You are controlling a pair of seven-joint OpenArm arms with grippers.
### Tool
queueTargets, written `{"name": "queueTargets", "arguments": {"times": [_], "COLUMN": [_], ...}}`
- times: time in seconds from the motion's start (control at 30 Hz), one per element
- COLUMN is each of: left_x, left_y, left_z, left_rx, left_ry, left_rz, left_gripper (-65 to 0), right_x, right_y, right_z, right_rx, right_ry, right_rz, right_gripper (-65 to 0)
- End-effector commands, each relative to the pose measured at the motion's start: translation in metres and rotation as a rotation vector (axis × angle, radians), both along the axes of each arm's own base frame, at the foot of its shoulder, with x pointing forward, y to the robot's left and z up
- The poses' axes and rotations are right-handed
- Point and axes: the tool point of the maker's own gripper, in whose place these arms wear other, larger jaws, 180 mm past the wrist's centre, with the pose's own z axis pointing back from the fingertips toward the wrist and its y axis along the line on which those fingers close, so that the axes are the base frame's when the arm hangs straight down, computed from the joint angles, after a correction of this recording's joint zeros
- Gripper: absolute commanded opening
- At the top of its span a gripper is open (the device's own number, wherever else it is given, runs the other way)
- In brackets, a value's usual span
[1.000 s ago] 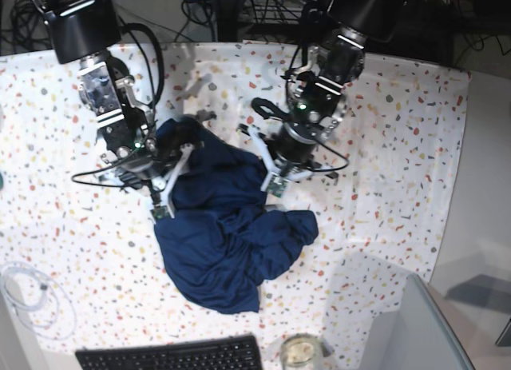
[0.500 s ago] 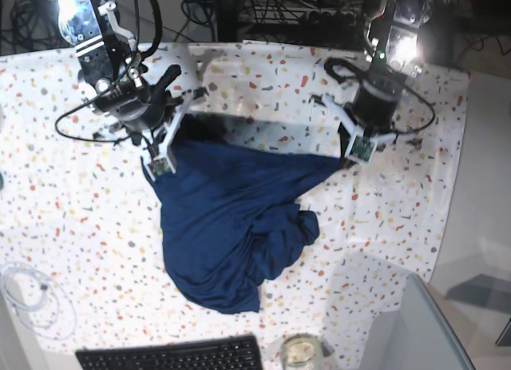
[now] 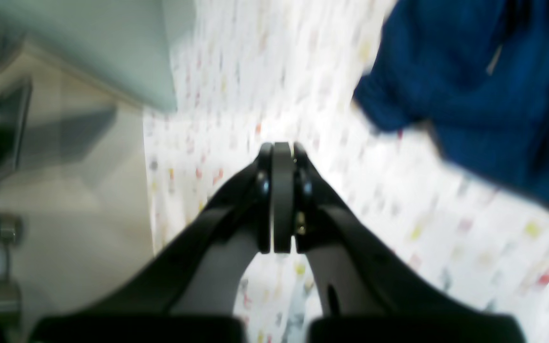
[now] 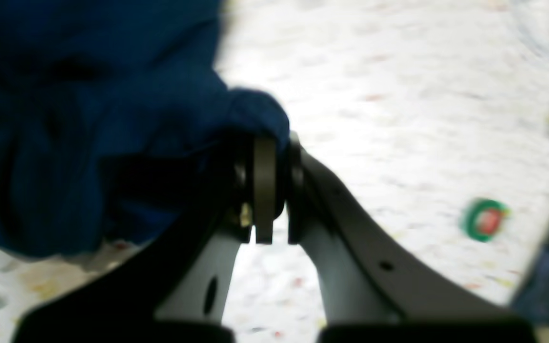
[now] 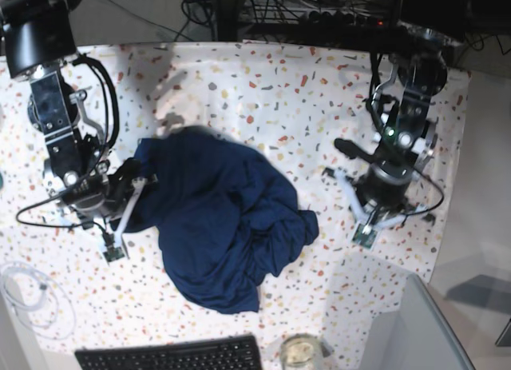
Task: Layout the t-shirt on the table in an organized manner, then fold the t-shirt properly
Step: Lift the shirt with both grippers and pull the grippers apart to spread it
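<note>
We note the right fingers (image 4: 269,190) pinching an edge of the crumpled navy fabric t-shirt (image 5: 223,218); the left fingers (image 3: 281,200), pressed together empty, hover apart over the speckled white desk (image 5: 271,90).

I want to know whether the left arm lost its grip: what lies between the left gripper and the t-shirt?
Only bare speckled table; the shut, empty left gripper sits apart from the t-shirt, seen in the base view.

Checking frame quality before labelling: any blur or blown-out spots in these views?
Left wrist view: motion blur smears the table flecks and the t-shirt; bright washout just past the shut left pincer. Right wrist view: soft throughout, table top glaring white. Base view: mostly sharp, slight smear at the shirt's upper-left edge.
</note>
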Motion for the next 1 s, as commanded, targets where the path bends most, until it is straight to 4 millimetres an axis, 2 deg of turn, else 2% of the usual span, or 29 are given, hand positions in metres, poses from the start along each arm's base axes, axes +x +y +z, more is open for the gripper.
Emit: {"name": "queueTargets", "arguments": {"times": [0.0, 0.13, 0.3, 0.4, 0.47, 0.6, 0.67, 0.73, 0.83, 0.97], "left_x": [-0.001, 0.011, 0.037, 0.056, 0.064, 0.059, 0.051, 0.035, -0.004, -0.060], "left_y": [-0.010, -0.062, -0.122, -0.148, -0.154, -0.141, -0.108, -0.086, -0.058, -0.043], "left_z": [-0.007, -0.019, -0.055, -0.066, -0.078, -0.116, -0.125, -0.130, -0.136, -0.136], "left_rx": [-0.016, -0.127, -0.245, -0.293, -0.304, -0.270, -0.223, -0.195, -0.146, -0.113], "left_ry": [0.027, 0.054, 0.168, 0.115, 0.101, 0.194, 0.200, 0.191, 0.216, 0.279], "left_rz": [-0.007, -0.029, -0.020, -0.066, -0.087, -0.063, -0.039, -0.029, -0.018, -0.009], "left_gripper": [-65.0, -65.0, -65.0, -57.4, -55.5, -55.6, -55.8, -55.8, -55.8, -55.8], "right_x": [-0.004, -0.027, -0.051, -0.068, -0.073, -0.076, -0.074, -0.069, -0.060, -0.043], "right_y": [-0.002, -0.003, -0.004, -0.017, -0.029, -0.063, -0.088, -0.096, -0.093, -0.089], "right_z": [-0.003, -0.022, -0.039, -0.048, -0.050, -0.047, -0.040, -0.035, -0.032, -0.040], "right_rx": [0.001, -0.001, 0.001, -0.007, -0.008, -0.019, -0.040, -0.048, -0.038, -0.008], "right_ry": [0.020, 0.075, 0.121, 0.151, 0.158, 0.152, 0.133, 0.101, 0.059, 0.041], "right_rz": [-0.008, -0.009, -0.008, -0.039, -0.078, -0.176, -0.228, -0.231, -0.218, -0.234], "right_gripper": [-65.0, -65.0, -65.0, -65.0, -65.0, -65.0, -65.0, -65.0, -65.0, -65.0]}}
